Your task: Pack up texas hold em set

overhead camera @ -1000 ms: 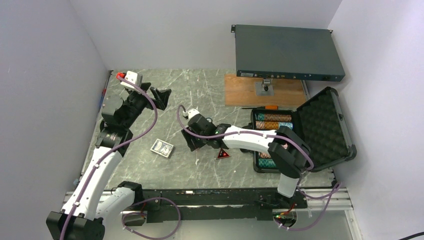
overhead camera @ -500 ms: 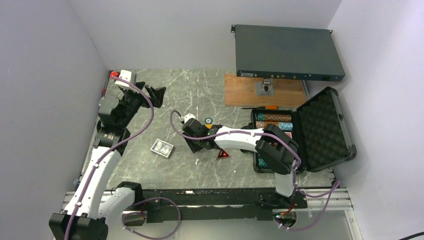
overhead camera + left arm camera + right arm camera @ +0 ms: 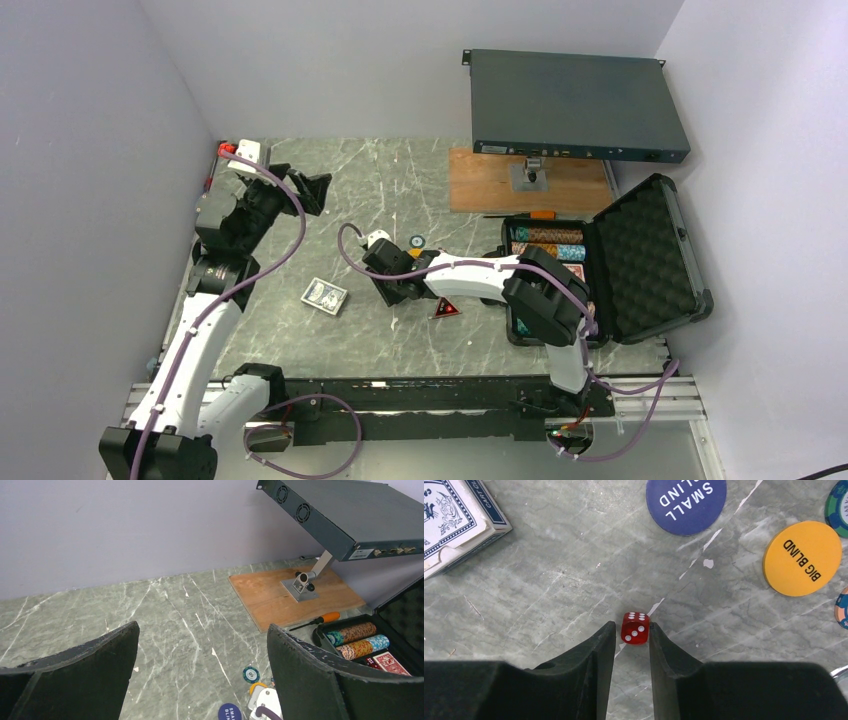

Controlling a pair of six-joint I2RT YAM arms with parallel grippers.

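Black foam-lined case (image 3: 640,250) is seen open at the table's (image 3: 400,180) right side, lid tilted back to the right. Striped chip rolls (image 3: 356,632) are laid side by side at its far end, w/ a red-backed deck (image 3: 392,661) just beside them. A blue-patterned card box (image 3: 325,295) lies flat, left of ctr. A red triangle (image 3: 446,308) lies nr the case. A small red die (image 3: 635,628) w/ white pips sits btwn the right gripper (image 3: 632,636) tips. Blue "SMALL BLIND" button (image 3: 686,500), yellow "BIG BLIND" button (image 3: 802,558) and a teal chip (image 3: 251,674) lie flat beyond it.
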